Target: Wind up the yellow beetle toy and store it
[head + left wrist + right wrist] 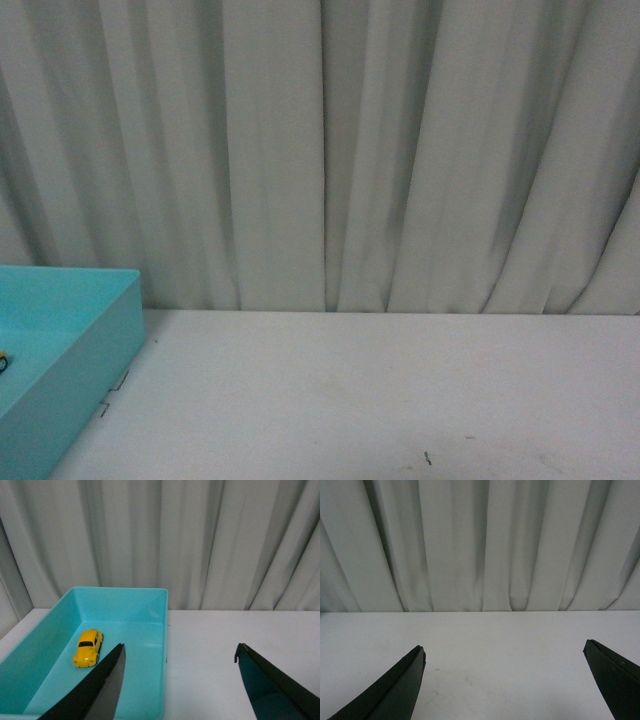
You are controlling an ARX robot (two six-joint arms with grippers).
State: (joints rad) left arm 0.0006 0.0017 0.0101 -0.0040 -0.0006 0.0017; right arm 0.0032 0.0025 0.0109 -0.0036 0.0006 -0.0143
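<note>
The beetle (pixel 88 648) sits on its wheels inside the teal tray (pixel 150 598), on the tray floor, clear of the walls. The tray rests on the white tabletop (pixel 235 645), close to the grey curtain (pixel 200 540) behind it. The left gripper (pixel 180 655) hangs above the tray's near edge, jaws spread wide and holding nothing, apart from the beetle. The right gripper (pixel 504 652) is likewise wide open and empty, over bare tabletop. In the front view only a corner of the tray (pixel 100 340) shows.
</note>
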